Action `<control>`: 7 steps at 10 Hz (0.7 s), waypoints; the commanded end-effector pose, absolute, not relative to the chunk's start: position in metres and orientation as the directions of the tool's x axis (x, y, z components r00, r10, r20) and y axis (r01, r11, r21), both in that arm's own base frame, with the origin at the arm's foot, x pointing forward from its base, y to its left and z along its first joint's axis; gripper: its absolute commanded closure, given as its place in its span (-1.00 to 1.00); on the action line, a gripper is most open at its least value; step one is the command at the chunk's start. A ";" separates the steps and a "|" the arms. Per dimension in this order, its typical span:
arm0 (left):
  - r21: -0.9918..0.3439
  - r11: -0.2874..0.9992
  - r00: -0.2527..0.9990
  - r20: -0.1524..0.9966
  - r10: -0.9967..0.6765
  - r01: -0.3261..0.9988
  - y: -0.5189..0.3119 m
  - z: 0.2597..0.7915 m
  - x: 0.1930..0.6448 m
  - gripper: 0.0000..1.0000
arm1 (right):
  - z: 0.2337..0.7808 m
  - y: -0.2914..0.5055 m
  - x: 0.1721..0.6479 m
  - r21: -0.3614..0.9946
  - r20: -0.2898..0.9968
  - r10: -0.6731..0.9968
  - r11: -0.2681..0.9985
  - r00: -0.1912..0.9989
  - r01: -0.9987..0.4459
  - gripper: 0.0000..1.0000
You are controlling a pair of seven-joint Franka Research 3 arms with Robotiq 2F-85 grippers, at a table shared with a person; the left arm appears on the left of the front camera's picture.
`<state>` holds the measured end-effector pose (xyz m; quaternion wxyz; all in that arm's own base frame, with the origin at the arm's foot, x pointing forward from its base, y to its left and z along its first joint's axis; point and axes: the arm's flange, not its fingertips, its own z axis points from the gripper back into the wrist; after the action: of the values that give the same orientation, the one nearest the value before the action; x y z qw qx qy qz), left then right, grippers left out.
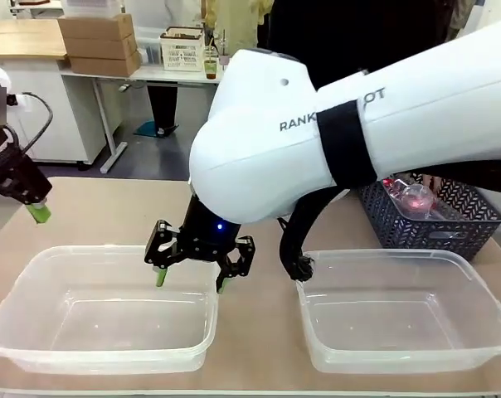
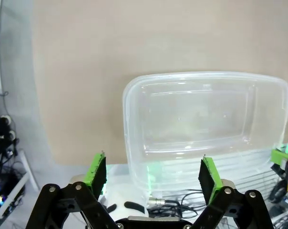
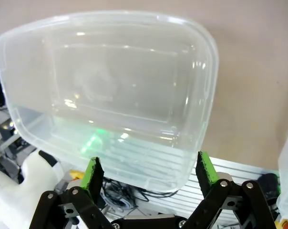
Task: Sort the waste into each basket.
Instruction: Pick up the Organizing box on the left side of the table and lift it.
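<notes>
Left basket (image 1: 101, 352) below open-jawed right gripper (image 1: 191, 282), front view adds right basket (image 1: 400, 352), bottle (image 1: 412, 199) in grey crate (image 1: 449, 228), left gripper (image 2: 153, 160) spread.

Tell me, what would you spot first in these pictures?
The huge white right arm stretches across the front view, its open right gripper hanging above the left clear tub. Next come the second clear tub at the right, and behind it a dark grey basket holding a see-through bottle.
</notes>
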<state>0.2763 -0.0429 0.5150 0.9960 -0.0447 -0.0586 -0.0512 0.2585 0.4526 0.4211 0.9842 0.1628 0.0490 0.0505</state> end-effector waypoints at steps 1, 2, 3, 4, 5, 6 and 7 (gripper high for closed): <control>0.045 0.997 0.995 0.073 -0.068 0.064 -0.051 0.458 0.276 -1.00 | 0.423 0.446 0.256 0.342 -0.098 0.134 0.935 0.986 -0.093 -1.00; 0.042 0.997 0.998 0.002 -0.061 0.060 -0.052 0.422 0.264 -1.00 | 0.423 0.446 0.256 0.342 -0.098 0.134 0.935 0.986 -0.093 -1.00; 0.039 0.998 0.998 -0.054 -0.038 0.040 -0.056 0.394 0.253 -1.00 | 0.423 0.446 0.256 0.342 -0.098 0.134 0.935 0.986 -0.093 -1.00; 0.090 0.996 0.997 -0.072 0.023 -0.016 -0.055 0.376 0.245 -1.00 | 0.423 0.446 0.256 0.342 -0.098 0.134 0.935 0.986 -0.093 -1.00; 0.096 0.995 0.994 -0.096 0.045 -0.036 -0.056 0.358 0.238 -1.00 | 0.421 0.452 0.259 0.328 -0.087 0.118 0.941 0.989 -0.083 -1.00; 0.074 0.996 0.991 -0.119 0.063 -0.054 -0.054 0.345 0.232 -1.00 | 0.416 0.454 0.258 0.296 -0.119 0.130 0.951 0.984 -0.090 -1.00; 0.069 0.994 0.985 -0.148 0.090 -0.080 -0.048 0.334 0.226 -1.00 | 0.411 0.456 0.260 0.271 -0.125 0.112 0.960 0.986 -0.075 -1.00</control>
<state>0.3142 -0.0725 0.4187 0.9956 0.0374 0.0828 0.0248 0.2583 0.4512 0.4126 0.9850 0.1512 0.0640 0.0532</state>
